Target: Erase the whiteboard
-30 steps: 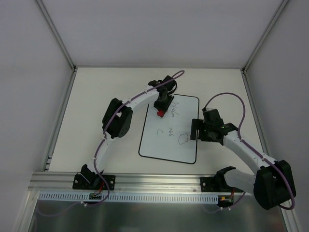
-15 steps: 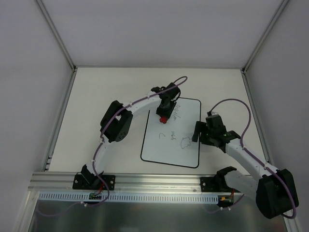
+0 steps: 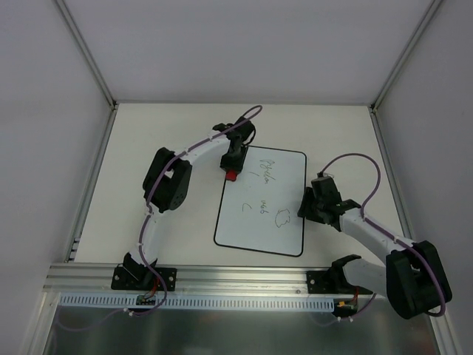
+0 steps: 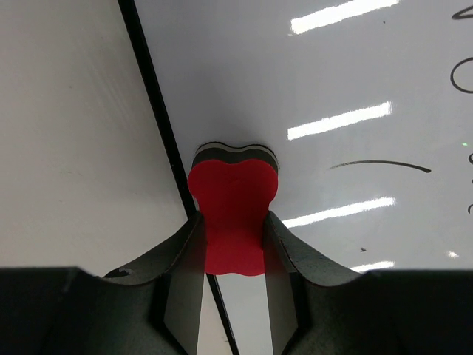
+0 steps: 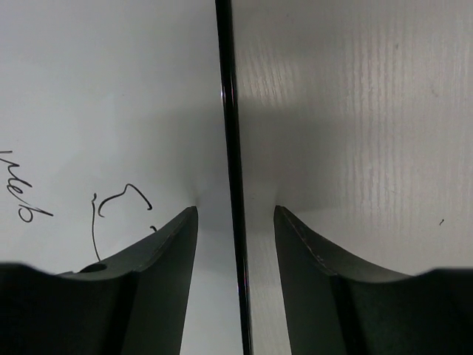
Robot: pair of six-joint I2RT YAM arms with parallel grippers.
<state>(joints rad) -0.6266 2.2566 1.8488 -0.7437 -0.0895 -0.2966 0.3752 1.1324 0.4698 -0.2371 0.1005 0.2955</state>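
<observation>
Red eraser (image 4: 233, 185) clamped in left claw (image 4: 233, 218) | right claw (image 5: 235, 211) astride whiteboard (image 5: 111, 111) border

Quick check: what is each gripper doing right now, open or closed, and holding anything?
Left gripper: closed on the red eraser.
Right gripper: open, holding nothing, fingers either side of the whiteboard edge.

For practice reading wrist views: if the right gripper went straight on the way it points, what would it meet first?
Probably the black border of the whiteboard: the open right gripper straddles it, one finger over board, one over table. Its height is unclear.
</observation>
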